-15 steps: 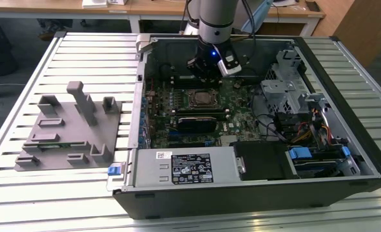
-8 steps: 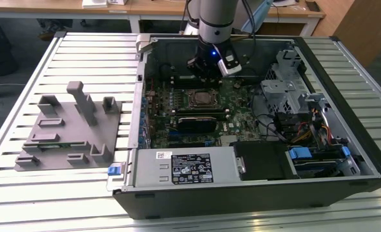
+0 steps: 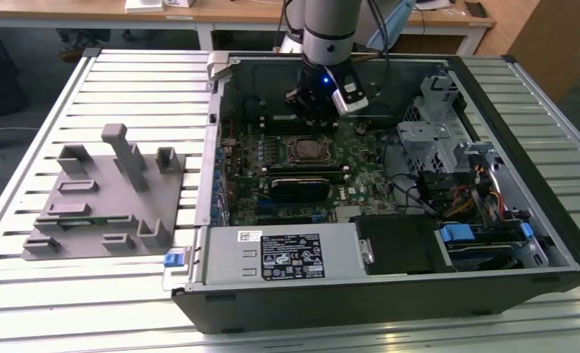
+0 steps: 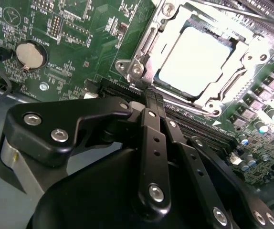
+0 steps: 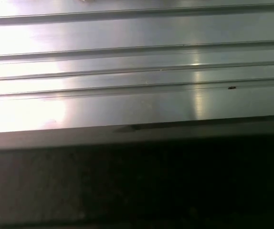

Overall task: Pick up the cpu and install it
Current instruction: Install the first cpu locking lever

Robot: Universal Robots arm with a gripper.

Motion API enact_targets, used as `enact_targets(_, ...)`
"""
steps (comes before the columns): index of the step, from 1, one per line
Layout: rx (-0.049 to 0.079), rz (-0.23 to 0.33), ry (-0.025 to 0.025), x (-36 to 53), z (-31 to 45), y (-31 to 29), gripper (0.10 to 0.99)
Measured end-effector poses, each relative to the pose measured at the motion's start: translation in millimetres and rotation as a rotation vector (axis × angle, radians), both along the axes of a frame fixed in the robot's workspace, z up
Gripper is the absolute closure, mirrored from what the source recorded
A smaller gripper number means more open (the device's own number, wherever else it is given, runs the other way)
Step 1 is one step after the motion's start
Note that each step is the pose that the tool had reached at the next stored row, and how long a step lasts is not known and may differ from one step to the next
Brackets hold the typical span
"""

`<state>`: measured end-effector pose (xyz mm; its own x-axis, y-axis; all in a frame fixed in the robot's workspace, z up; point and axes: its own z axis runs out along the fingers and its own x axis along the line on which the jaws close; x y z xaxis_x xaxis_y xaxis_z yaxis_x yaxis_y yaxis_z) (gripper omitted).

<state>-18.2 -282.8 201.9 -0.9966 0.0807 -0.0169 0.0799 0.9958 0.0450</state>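
Slatted metal bench (image 3: pixel 123 309) carries an open computer case (image 3: pixel 388 294). Gripper (image 4: pixel 152 95) fingers are together, empty, just beside the cpu (image 4: pixel 194 55) seated in its socket (image 4: pixel 137 67).

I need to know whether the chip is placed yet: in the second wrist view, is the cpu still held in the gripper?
No, the cpu lies in the motherboard socket, apart from the gripper.

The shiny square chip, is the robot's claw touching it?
Apart. In the second wrist view the cpu sits in its socket on the motherboard, and the gripper hangs short of it, with the socket's metal frame showing between them.
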Motion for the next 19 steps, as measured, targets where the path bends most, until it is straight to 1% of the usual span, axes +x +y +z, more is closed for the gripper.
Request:
enact_targets(3,-0.008,0.000,0.0004,0.3,-1.0,0.0,0.980)
enact_targets(9,-0.017,0.000,0.0014,0.8,-3.2,0.0,0.980)
enact_targets(14,-0.018,0.000,0.0026,1.0,-3.7,0.1,0.980)
enact_targets(19,-0.013,0.000,0.0034,1.0,-3.9,0.5,0.980)
